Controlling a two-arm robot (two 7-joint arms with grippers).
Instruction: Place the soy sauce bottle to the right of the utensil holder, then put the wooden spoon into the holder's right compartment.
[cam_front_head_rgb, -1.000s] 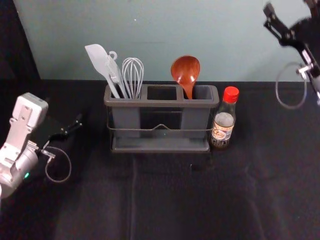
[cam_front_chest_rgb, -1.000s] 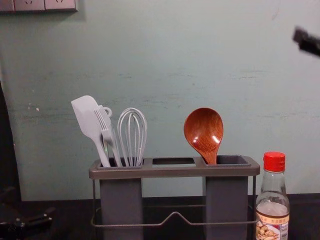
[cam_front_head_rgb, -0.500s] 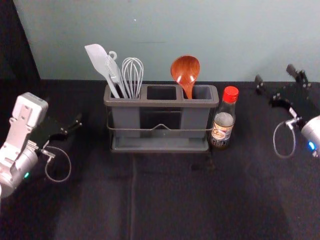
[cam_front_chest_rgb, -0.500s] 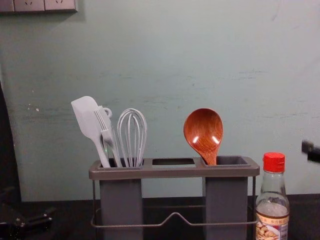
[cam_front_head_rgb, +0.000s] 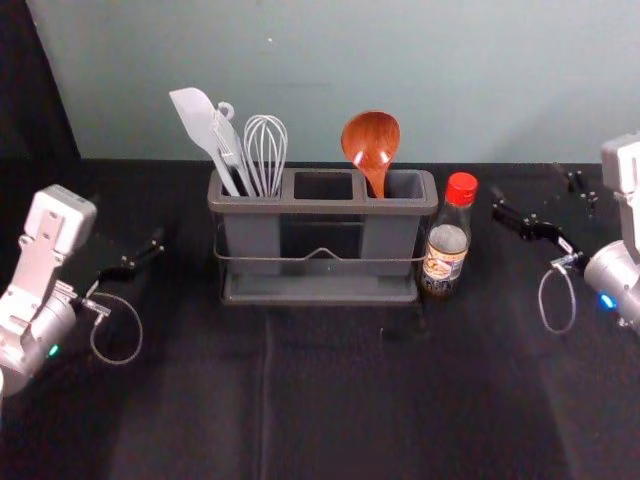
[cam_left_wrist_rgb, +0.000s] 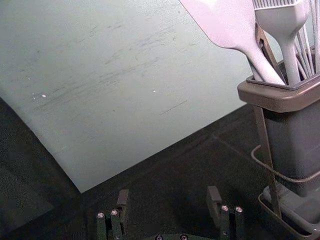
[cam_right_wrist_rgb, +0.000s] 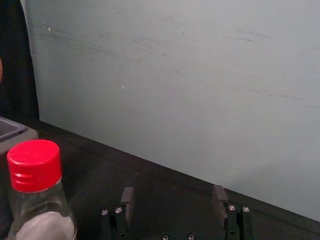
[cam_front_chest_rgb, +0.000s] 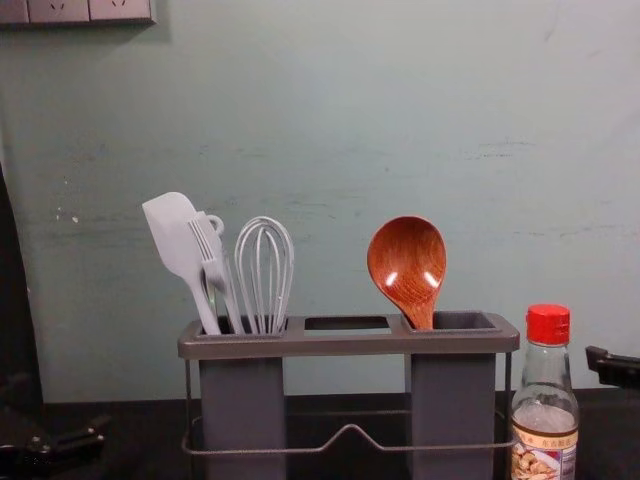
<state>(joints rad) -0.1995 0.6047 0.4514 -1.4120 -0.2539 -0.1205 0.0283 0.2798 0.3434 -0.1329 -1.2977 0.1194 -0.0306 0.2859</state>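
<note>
Bottle (cam_front_head_rgb: 446, 252) and holder (cam_front_head_rgb: 300, 207) stand side by side on the dark table (cam_front_head_rgb: 340, 400), the former upright, just right of the latter; whether they touch, I cannot tell. The spoon (cam_front_head_rgb: 371, 140) is in the right compartment (cam_front_head_rgb: 408, 184), bowl up, handle down inside.

The head view takes in the holder's low base and both arms; the chest view adds wall sockets (cam_front_chest_rgb: 60, 10) at upper left and part of the bottle's printed label. In the left wrist view, a slim brown piece (cam_left_wrist_rgb: 267, 47) sits behind the spatula (cam_left_wrist_rgb: 235, 25) and brush (cam_left_wrist_rgb: 286, 30). The whisk (cam_front_head_rgb: 267, 155) shares their compartment.

From the right edge, the right gripper (cam_front_head_rgb: 540, 196) reaches forward and inward, to the right of the bottle and near it. Its fingers are spread, with a gap between them in its wrist view. The left gripper (cam_front_head_rgb: 138, 246) is left of the holder, well apart from it, angled inward, its fingers likewise spread.
</note>
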